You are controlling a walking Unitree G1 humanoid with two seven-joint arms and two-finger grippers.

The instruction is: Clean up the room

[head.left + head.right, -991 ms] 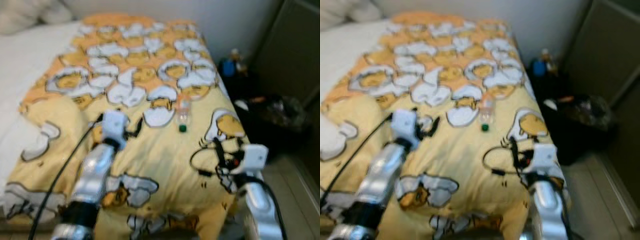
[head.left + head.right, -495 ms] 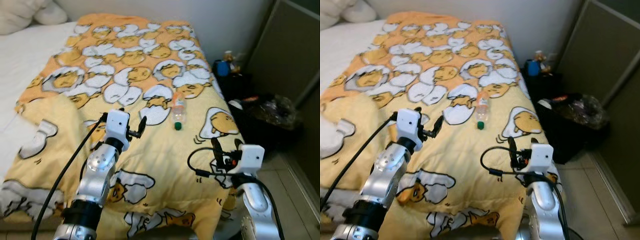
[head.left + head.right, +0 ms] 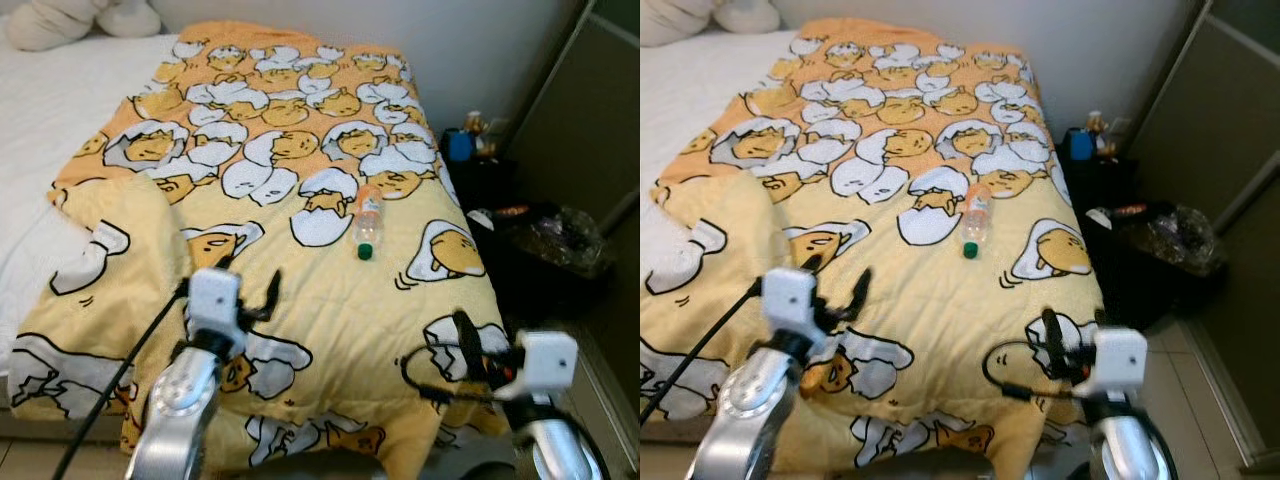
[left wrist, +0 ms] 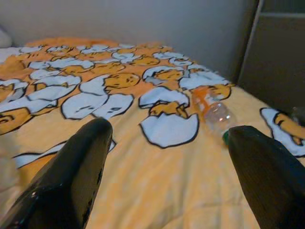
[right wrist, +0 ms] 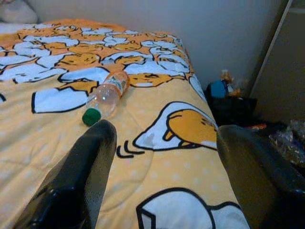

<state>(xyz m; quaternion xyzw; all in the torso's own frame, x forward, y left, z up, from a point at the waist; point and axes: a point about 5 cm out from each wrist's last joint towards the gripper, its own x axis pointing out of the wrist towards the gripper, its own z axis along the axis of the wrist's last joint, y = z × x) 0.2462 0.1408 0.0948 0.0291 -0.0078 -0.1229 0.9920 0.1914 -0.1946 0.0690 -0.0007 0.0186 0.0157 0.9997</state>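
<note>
Nothing picked up yet: plastic bottle lies on its side mid-blanket, well inside the bed's right edge; left gripper and right gripper hover spread and empty near the foot, open blanket ahead, black trash bin beside that edge.

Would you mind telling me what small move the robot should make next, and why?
Probably reach the right gripper forward toward the plastic bottle: it lies on the blanket just ahead, and that gripper's fingers are open with nothing in them.
</note>
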